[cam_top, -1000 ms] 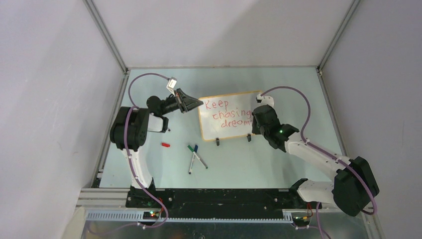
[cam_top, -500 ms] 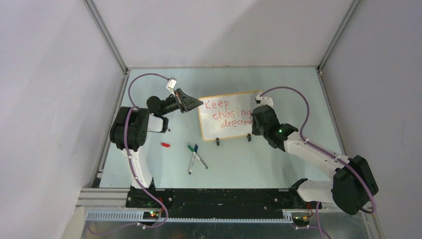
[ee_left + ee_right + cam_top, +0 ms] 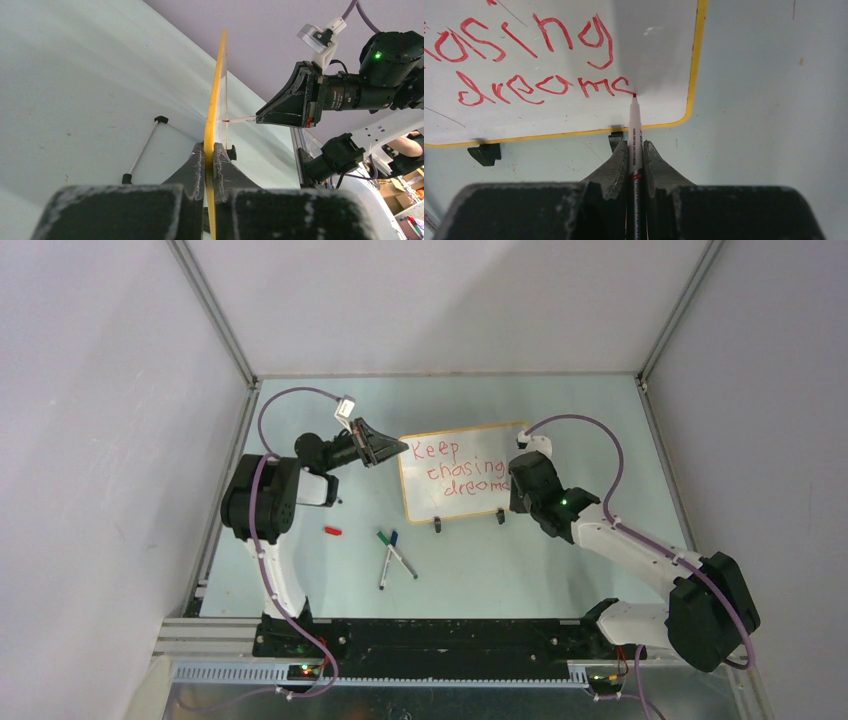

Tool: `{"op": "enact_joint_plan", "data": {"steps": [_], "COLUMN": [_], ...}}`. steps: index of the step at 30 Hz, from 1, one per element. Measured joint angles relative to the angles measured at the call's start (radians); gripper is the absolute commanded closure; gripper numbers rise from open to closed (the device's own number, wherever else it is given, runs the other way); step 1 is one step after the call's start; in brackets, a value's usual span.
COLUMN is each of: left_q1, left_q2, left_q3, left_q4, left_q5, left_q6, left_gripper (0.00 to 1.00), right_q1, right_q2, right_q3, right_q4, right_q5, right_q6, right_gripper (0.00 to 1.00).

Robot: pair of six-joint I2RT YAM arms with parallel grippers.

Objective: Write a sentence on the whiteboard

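Note:
The whiteboard (image 3: 470, 495) stands tilted on the table with its thin orange frame. My left gripper (image 3: 402, 448) is shut on its left edge; in the left wrist view the yellow rim (image 3: 216, 90) sits pinched between the fingers (image 3: 197, 160). The sentence (image 3: 448, 468) reads "Keep chasing dreams" in red, in three lines. My right gripper (image 3: 634, 146) is shut on a white red-tipped marker (image 3: 633, 130). The marker's tip touches the whiteboard (image 3: 654, 50) at the end of "dreams" (image 3: 544, 86), near the lower right corner.
A red cap (image 3: 333, 531) lies left of the board. Two capped markers, green and blue (image 3: 395, 555), lie crossed in front of it. Black clip feet (image 3: 437, 525) hold the board's lower edge. Walls and metal rails enclose the table.
My right gripper has edged slightly right and down with the marker at the end of the bottom line. The left gripper and the board have not moved.

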Motion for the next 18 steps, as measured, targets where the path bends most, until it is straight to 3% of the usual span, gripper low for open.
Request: {"op": "enact_joint_plan", "data": {"steps": [18], "left_q1": [0.001], "left_q2": [0.000], "left_q3": [0.000], "left_q4": [0.000], "left_q5": [0.000], "left_q6": [0.000], "left_gripper": [1.00], "right_q1": [0.003], "right_q2": [0.027], "right_q3": [0.003], "right_q4": [-0.016], "right_q5": [-0.043], "right_q6": [-0.009], "right_gripper": [1.00]}}
